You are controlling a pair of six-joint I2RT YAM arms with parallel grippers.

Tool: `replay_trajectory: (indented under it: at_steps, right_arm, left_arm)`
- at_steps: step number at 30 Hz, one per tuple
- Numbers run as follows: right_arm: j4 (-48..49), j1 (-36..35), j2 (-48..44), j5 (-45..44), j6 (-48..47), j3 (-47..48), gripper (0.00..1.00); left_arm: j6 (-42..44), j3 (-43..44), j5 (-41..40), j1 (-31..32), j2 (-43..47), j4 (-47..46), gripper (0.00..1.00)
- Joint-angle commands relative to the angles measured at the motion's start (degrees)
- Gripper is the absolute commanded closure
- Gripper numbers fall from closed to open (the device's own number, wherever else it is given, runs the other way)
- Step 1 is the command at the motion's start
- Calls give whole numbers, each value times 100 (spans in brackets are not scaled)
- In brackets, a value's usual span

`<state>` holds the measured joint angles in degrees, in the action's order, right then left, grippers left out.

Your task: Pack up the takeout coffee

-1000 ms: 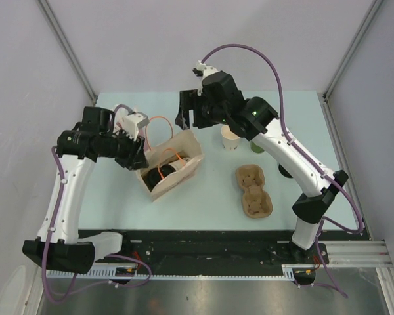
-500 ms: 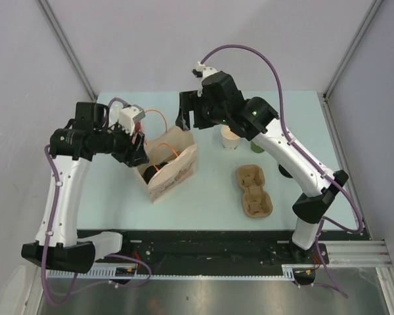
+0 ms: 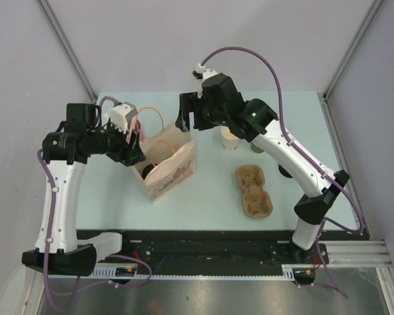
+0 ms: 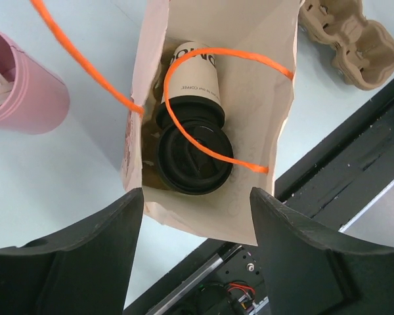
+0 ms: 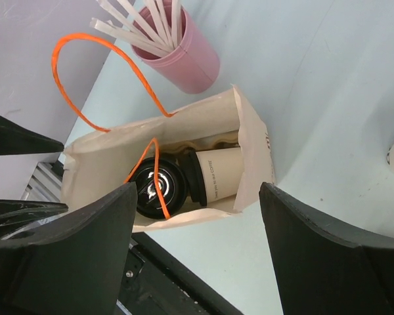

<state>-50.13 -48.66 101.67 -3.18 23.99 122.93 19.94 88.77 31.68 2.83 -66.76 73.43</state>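
Note:
A tan paper bag (image 3: 173, 169) with orange handles stands left of the table's centre. Two lidded cups are inside. The white cup (image 4: 193, 71) lies tilted, its black lid against the other cup's black lid (image 4: 194, 157), which faces up. That cup's body is hidden, so I cannot tell its colour. Both also show in the right wrist view, the white cup (image 5: 218, 174) and the lid (image 5: 153, 188). My left gripper (image 4: 197, 194) is open above the bag's left end (image 3: 132, 152). My right gripper (image 5: 198, 190) is open above the bag's far side (image 3: 187, 118).
A pink cup of white straws (image 5: 184, 56) stands behind the bag, also in the left wrist view (image 4: 23, 92). A lidless white cup (image 3: 231, 138) and a green cup (image 3: 257, 146) stand at the back right. A brown pulp tray (image 3: 254, 191) lies to the right.
The left arm has drawn back to the left. The bag has turned and now stands more upright, a little further left. The right arm has hardly moved.

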Motion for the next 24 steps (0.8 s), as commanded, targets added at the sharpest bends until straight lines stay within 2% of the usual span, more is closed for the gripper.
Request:
replay_trajectory:
  at_steps: [1, 8, 17, 24]
  right_arm:
    - [459, 85, -332, 10, 141, -85, 20]
    - [583, 155, -341, 37, 282, -200, 20]
    - [689, 156, -226, 195, 299, -217, 20]
    - [741, 199, -165, 256, 282, -173, 19]
  left_arm:
    - [-262, 360, 66, -177, 155, -170, 28]
    - [-491, 492, 172, -581, 172, -285, 29]
    - [-439, 237, 514, -626, 243, -285, 29]
    - [-439, 755, 365, -626, 41, -285, 28]
